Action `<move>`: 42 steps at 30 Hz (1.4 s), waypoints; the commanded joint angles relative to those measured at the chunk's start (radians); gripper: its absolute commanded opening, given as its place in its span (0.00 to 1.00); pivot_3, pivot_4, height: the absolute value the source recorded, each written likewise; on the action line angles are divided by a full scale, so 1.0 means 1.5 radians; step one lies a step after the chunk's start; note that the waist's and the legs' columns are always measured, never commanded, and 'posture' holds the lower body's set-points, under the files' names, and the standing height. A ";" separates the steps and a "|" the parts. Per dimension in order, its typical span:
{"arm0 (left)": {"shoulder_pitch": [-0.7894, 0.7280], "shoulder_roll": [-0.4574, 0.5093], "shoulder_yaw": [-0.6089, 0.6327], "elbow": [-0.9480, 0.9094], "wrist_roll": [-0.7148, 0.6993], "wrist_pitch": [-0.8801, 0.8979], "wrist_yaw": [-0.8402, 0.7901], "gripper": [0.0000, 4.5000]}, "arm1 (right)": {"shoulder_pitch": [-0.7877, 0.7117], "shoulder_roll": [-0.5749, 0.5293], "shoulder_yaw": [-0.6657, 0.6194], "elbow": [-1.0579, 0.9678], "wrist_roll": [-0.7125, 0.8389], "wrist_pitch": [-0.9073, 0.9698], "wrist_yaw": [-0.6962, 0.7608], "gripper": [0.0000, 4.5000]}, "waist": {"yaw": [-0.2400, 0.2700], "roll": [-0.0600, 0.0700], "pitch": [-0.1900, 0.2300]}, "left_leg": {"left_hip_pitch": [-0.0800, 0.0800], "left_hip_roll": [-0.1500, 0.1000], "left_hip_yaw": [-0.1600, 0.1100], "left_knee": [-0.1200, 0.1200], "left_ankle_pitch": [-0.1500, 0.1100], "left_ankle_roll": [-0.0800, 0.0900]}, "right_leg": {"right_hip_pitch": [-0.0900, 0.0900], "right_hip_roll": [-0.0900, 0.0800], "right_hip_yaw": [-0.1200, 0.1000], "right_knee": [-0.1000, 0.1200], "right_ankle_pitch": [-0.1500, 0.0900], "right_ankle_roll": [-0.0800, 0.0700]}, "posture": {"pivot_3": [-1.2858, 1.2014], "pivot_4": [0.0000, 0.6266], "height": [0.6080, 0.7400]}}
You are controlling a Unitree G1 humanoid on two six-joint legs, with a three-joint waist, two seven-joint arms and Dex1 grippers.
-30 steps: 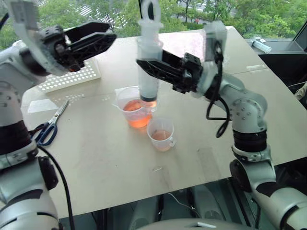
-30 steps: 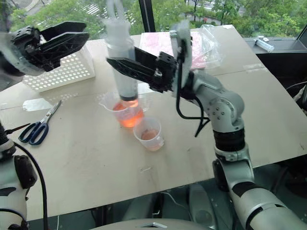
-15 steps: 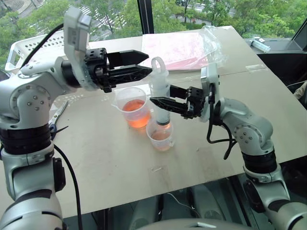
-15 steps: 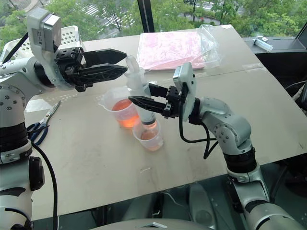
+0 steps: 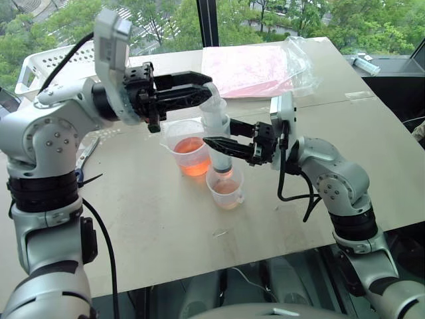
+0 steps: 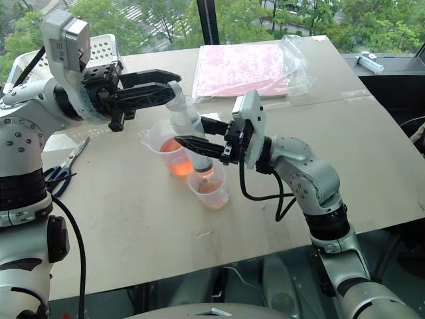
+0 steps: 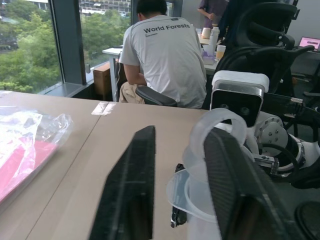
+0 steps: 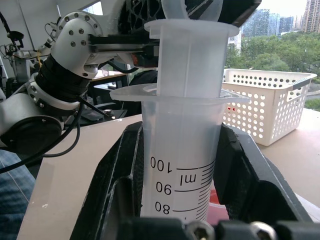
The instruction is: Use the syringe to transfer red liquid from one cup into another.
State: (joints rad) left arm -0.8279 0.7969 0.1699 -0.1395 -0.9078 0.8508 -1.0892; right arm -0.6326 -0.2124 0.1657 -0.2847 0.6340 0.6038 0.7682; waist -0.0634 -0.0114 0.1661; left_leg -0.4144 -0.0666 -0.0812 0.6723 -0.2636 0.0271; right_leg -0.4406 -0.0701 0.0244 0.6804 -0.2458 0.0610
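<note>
1. Where the right gripper (image 5: 216,143) pinches the syringe (image 5: 218,136) by its barrel, the printed scale reads "100", "90", "80" and "ml".
2. Upright, the syringe has its tip down in the smaller cup (image 5: 226,188), which holds a little red liquid (image 5: 226,189).
3. Still open, the left gripper (image 5: 206,92) is closing on the plunger's ring at the top.
4. Just beside stands the larger beaker (image 5: 187,147) of red liquid.
5. Seated beyond the table, a person (image 7: 165,55) wears a shirt reading "World Forests".
</note>
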 commanded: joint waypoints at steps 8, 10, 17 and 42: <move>0.014 -0.005 -0.020 -0.061 -0.023 0.022 -0.014 0.01 | 0.000 0.003 -0.009 -0.026 0.002 -0.020 0.006 0.33 | -0.001 0.000 0.000 | 0.000 0.000 0.000 0.000 0.000 0.000 | 0.000 0.000 0.000 0.000 0.000 0.000 | 0.52 0.24 1.00; 0.027 -0.002 -0.028 -0.073 -0.019 0.021 -0.022 0.01 | -0.005 0.004 -0.013 -0.027 0.003 -0.020 0.004 0.33 | -0.001 0.000 0.000 | 0.000 0.000 0.000 0.000 0.000 0.000 | 0.000 0.000 0.000 0.000 0.000 0.000 | 0.52 0.24 1.00; 0.058 -0.002 -0.050 -0.096 -0.009 0.021 -0.023 0.01 | -0.029 0.009 -0.030 -0.022 0.011 -0.021 -0.003 0.33 | 0.000 0.000 0.000 | 0.000 0.000 0.000 0.000 0.000 0.000 | 0.000 0.000 0.000 0.000 0.000 0.000 | 0.52 0.24 1.00; -0.003 0.018 0.043 -0.077 -0.086 0.071 0.020 0.72 | -0.029 -0.004 -0.064 -0.043 0.065 0.019 -0.016 0.33 | 0.000 0.000 0.000 | 0.000 0.000 0.000 0.000 0.000 0.000 | 0.000 0.000 0.000 0.000 0.000 0.000 | 0.52 0.24 1.00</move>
State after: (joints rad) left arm -0.7983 0.7948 0.1753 -0.2433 -0.9814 0.9418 -1.0473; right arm -0.6518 -0.2222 0.1050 -0.2965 0.6864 0.6237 0.7554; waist -0.0629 -0.0118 0.1663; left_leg -0.4145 -0.0664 -0.0816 0.6724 -0.2637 0.0271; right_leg -0.4404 -0.0702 0.0243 0.6802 -0.2458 0.0610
